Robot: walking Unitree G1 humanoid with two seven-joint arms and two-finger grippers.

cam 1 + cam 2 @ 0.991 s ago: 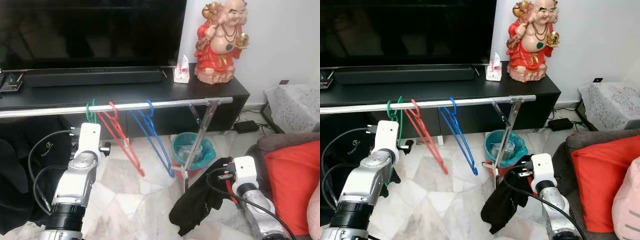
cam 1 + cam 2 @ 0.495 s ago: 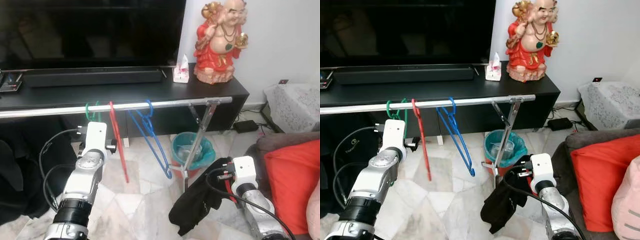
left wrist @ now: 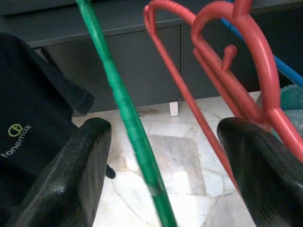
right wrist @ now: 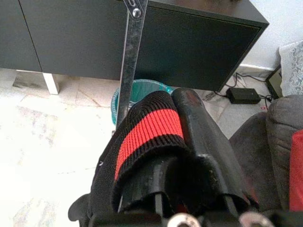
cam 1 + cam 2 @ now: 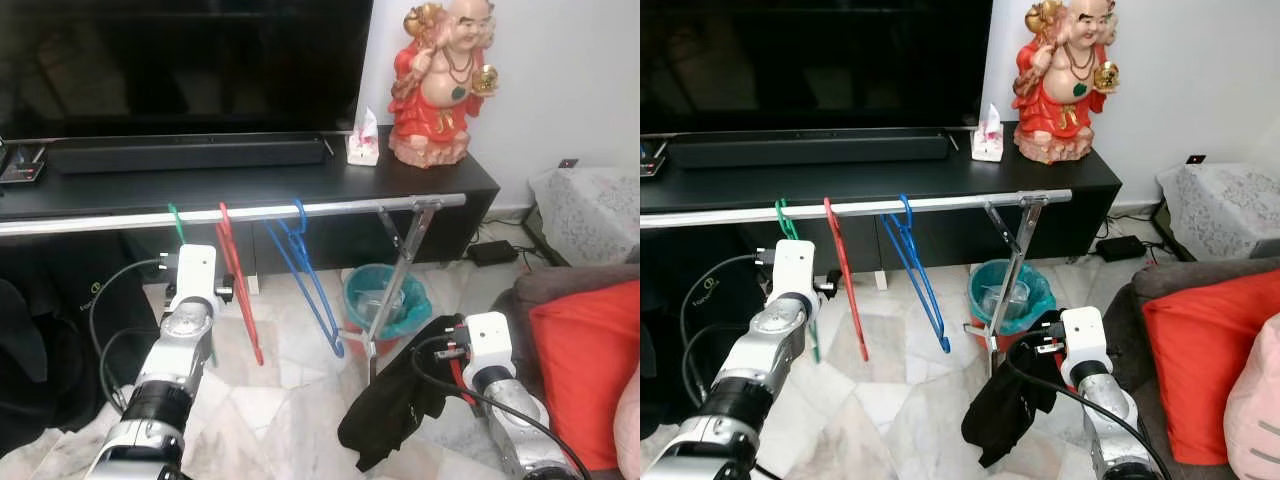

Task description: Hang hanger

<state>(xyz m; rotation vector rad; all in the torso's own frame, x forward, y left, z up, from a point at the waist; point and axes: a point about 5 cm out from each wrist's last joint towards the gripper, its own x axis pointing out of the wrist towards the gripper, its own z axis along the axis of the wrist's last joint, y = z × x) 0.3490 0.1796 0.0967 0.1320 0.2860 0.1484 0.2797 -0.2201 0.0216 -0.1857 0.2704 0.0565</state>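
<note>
Nearest to me, my right gripper [image 4: 189, 156] is clamped on a black garment [image 5: 395, 405] with a red-striped cuff [image 4: 149, 135]; the cloth droops limp below my wrist, soft and light, so it will swing and slide if I move fast.

Further out, my left gripper [image 3: 165, 156] has its 2 fingers [image 3: 71, 175] spread wide apart, holding nothing. The green hanger [image 3: 125, 118] runs between them, touching neither as far as I can see. Its hook is already over the silver rail [image 5: 940, 204], to the left of the red hanger [image 5: 845, 285] and the blue hanger [image 5: 920, 275].

I judge all 3 to be thin plastic: very light, stiff enough to keep shape, but springy and smooth, so a pinch on a slanted arm could slip or twist the hook off the rail. If I take the green one again, the straight stem just under the hook looks the safest hold, where it is thickest and turns least.

Beyond the rail stand the dark cabinet [image 5: 300, 185], the tissue box [image 5: 362, 140] and the red statue [image 5: 435, 85]. A teal bin [image 5: 385, 300] sits behind the rail's leg.
</note>
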